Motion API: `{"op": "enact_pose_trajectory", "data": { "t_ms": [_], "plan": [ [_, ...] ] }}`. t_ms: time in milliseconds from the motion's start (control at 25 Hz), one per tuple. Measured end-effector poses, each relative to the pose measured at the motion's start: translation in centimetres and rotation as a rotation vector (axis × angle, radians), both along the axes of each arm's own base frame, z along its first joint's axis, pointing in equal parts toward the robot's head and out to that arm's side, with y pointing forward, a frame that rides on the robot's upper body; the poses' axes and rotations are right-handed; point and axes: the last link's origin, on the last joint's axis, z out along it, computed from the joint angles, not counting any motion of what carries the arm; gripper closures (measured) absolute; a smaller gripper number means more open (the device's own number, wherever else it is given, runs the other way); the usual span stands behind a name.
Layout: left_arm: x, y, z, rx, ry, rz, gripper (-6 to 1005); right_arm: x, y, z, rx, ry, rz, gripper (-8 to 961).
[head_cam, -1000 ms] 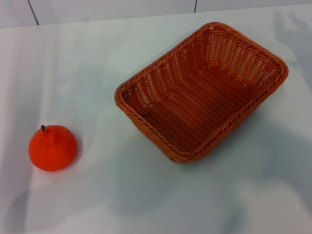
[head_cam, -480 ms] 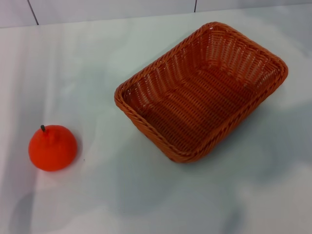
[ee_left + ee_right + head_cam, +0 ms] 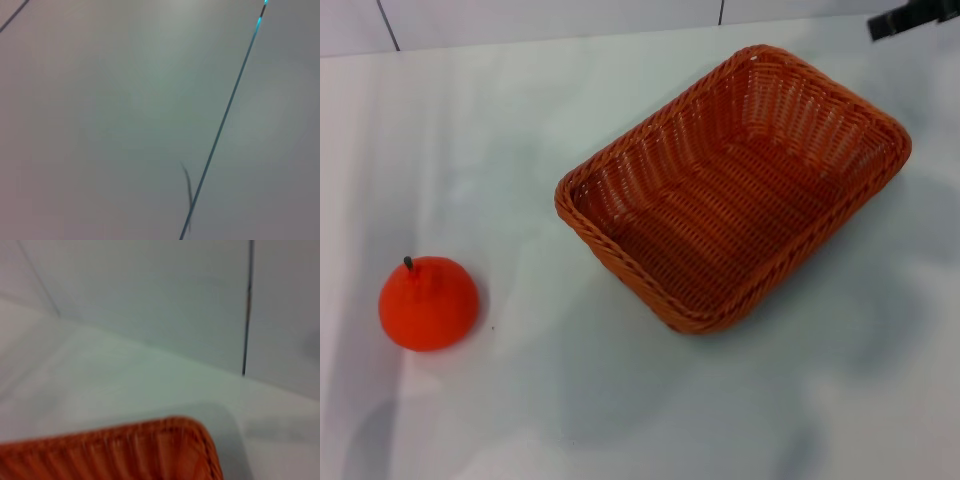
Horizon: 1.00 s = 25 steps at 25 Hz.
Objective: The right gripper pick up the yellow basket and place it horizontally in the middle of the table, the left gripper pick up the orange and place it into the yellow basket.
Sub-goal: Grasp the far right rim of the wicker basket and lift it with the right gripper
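While the white table [image 3: 520,120] carries everything, the basket [image 3: 735,190] sits angled, centre-right; the orange [image 3: 428,302] lies lower left. Right claw [image 3: 910,18] peeks in upper right, fingers' state unclear; it should grip the near rim squarely. Left claw unseen.

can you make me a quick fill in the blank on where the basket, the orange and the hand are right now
1. The orange-brown basket holds ____ inside it.
2. The orange sits on the table with its dark stem pointing ____.
3. In the head view, the only part of the robot in sight is the right hand, at the picture's top ____ corner.
4. The orange and the basket are ____ each other, not touching.

Missing words: nothing; up; right; apart from
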Motion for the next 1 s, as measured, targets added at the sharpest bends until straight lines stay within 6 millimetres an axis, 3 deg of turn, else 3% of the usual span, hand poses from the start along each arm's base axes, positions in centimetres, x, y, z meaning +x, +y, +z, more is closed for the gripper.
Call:
{"op": "enact_pose_trajectory", "data": {
  "t_ms": [280, 560, 1000],
  "plan": [
    [-0.2, -0.3, -0.2, -0.014, -0.028, 0.003, 78, -0.1, 1.2, -3.4, -0.100, -0.132, -0.021, 192],
    [-0.4, -0.5, -0.2, -0.021, -0.055, -0.003, 79, 0.6, 1.9, -5.0, -0.098, -0.161, -0.026, 221],
    [-0.1, -0.4, -0.2, -0.022, -0.053, -0.014, 79, 3.0, 2.3, -8.5, -0.099, -0.178, -0.059, 276]
  ]
}}
